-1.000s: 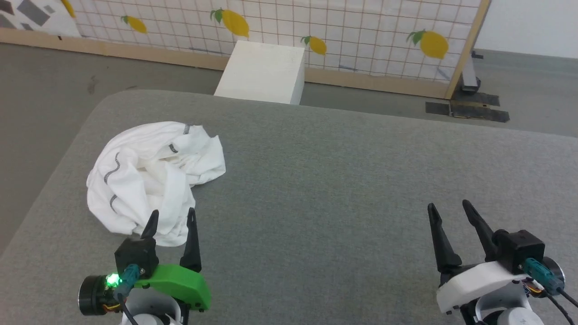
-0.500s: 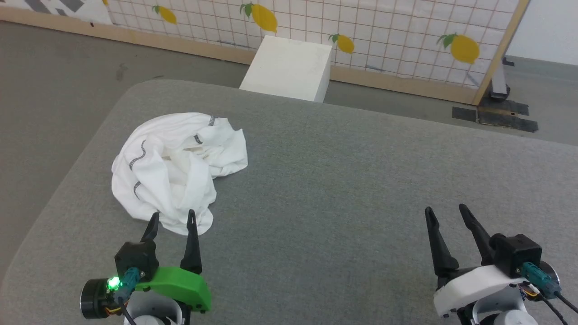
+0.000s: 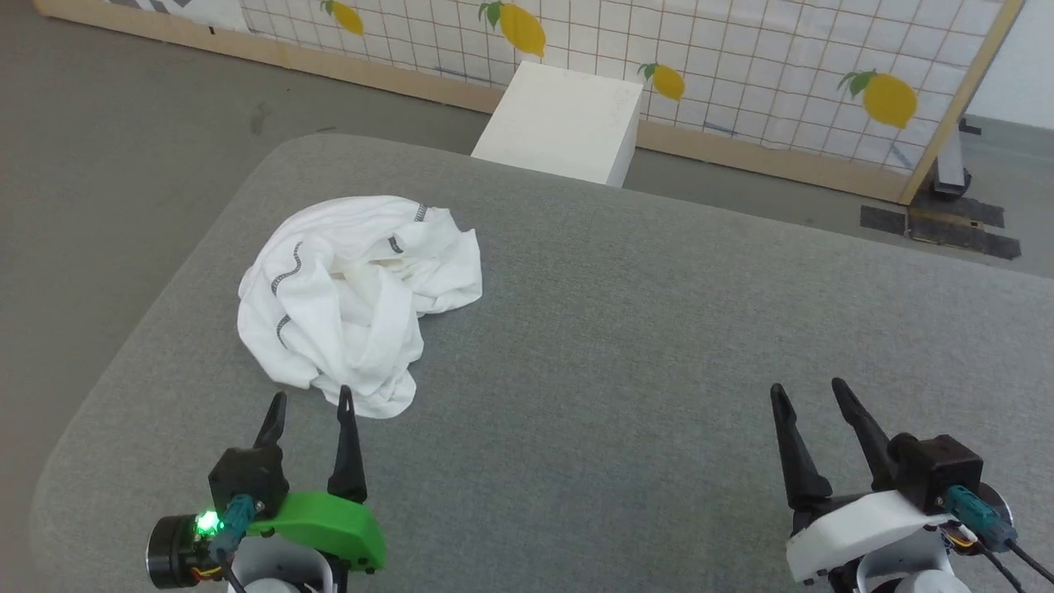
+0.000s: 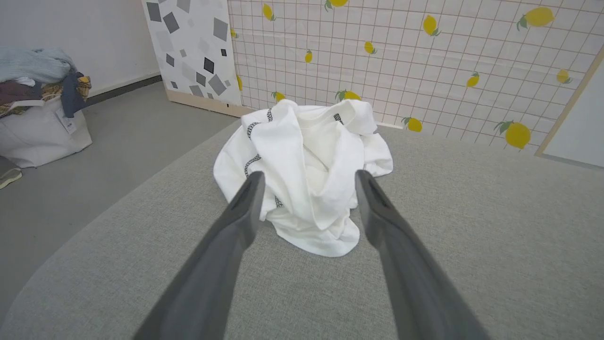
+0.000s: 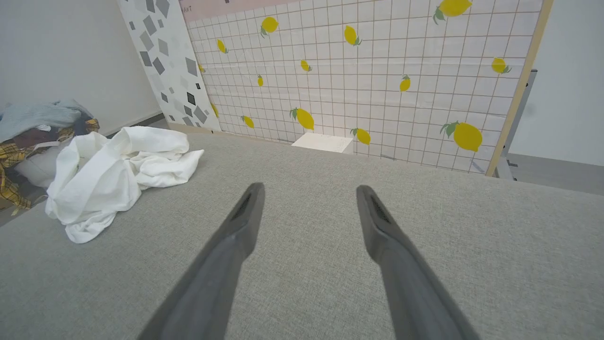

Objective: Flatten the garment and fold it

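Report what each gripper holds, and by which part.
Nothing is held. The left gripper stands open facing the crumpled white thin-fabric T-shirt; the right gripper stands open over the grey fabric surface.

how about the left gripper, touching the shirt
Cannot tell. In the head view one fingertip of the left gripper overlaps the shirt's near edge, and the left wrist view shows both fingers across it; neither shows contact or a gap.

The grey cloth-covered table bears a crumpled white garment just ahead of the left gripper, well apart from the right gripper.
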